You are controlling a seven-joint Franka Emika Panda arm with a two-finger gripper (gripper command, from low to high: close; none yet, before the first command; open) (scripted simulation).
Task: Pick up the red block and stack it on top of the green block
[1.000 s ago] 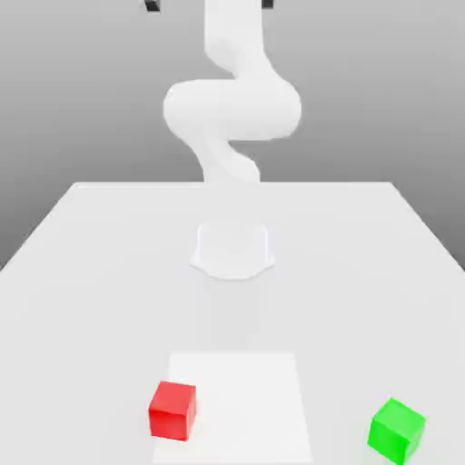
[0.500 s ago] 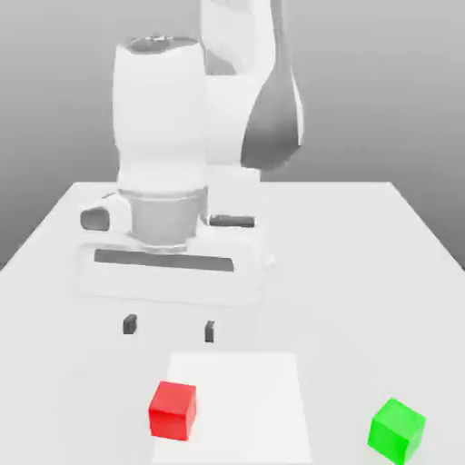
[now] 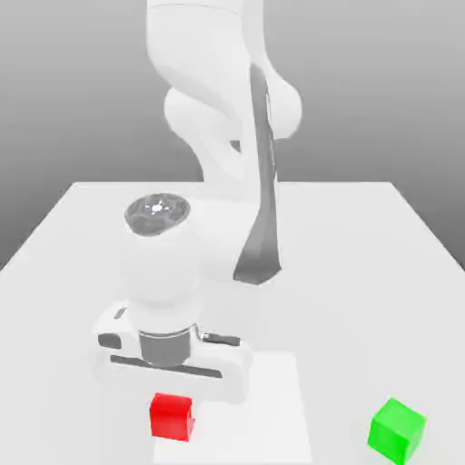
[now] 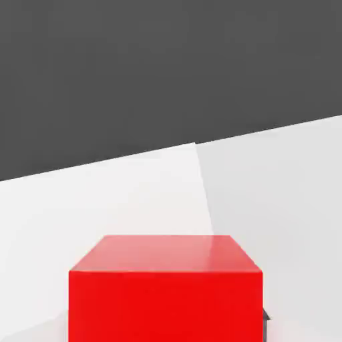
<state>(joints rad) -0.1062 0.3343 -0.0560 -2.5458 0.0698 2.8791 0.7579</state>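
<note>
The red block point(image 3: 172, 418) rests on the table near the front, towards the exterior view's left. My gripper point(image 3: 173, 392) has come down right over it, and the white hand covers the block's rear top edge. In the hand view the red block point(image 4: 165, 287) looms very close, with a dark sliver of a fingertip point(image 4: 265, 322) against its side. The gripper is shut on the red block, which still sits on the surface. The green block point(image 3: 397, 430) stands apart at the front, on the exterior view's right.
The white table point(image 3: 363, 272) carries a lighter square patch point(image 3: 272, 409) under and beside the red block. The arm's base and elbow point(image 3: 227, 136) rise at the back centre. Bare table lies between the two blocks.
The arm swung forward and down, bringing the hand from high out of frame onto the red block. The fingers went from open to shut. Neither block has moved.
</note>
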